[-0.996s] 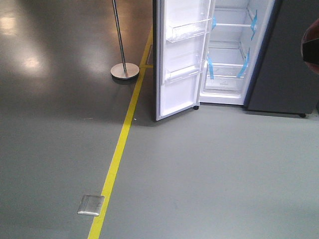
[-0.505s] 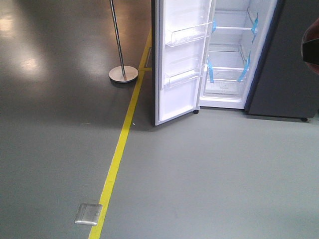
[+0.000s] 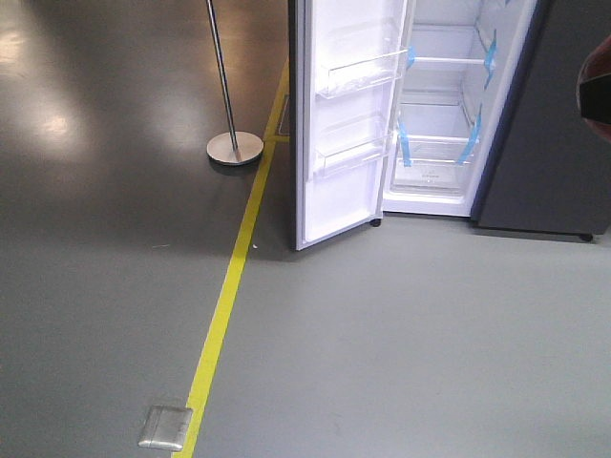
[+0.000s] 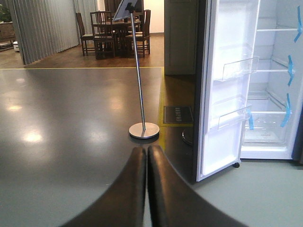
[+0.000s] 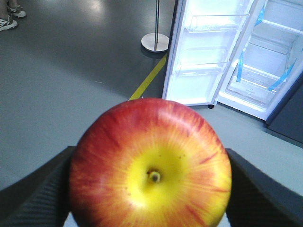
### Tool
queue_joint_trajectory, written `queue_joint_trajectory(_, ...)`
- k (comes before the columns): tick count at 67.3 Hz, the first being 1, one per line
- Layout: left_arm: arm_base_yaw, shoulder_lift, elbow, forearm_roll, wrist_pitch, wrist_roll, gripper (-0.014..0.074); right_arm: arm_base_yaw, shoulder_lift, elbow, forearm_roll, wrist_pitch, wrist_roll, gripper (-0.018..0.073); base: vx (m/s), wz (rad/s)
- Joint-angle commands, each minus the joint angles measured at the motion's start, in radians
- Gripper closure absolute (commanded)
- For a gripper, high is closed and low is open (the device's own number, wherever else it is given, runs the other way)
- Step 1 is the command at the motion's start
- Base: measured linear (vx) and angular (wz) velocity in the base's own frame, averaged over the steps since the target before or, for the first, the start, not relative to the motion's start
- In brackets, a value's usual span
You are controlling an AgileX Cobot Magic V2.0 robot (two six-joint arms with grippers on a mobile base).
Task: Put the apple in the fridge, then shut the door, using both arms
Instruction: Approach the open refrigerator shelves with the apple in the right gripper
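Facing the fridge from well back, the left gripper hangs empty, its fingers pressed together. A pole stand and a yellow floor line lie left of the open door, whose jutting edge could clip an arm swinging in. Further right, the right gripper clamps the apple (dimpled end toward the camera); a jolt on approach could shake it loose.

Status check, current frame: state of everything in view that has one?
door: open, bins empty
fridge: open, visible shelves empty
apple: held by right gripper, outside the fridge
right gripper: shut on apple
left gripper: shut, empty
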Motion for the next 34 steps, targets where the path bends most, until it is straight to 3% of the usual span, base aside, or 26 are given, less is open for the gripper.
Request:
queue_joint_trajectory(1, -0.005, -0.016, -0.019, -0.003, -0.068, -0.002, 0.0603, -0.003, -0.01, -0.022, 0.005, -0.078, -0.007, 0.041, 0.09, 0.02)
queue_joint_trajectory(34, -0.005, -0.016, -0.019, -0.003, -0.068, -0.002, 0.0603, -0.003, -0.01, -0.022, 0.005, -0.078, -0.007, 0.041, 0.09, 0.03)
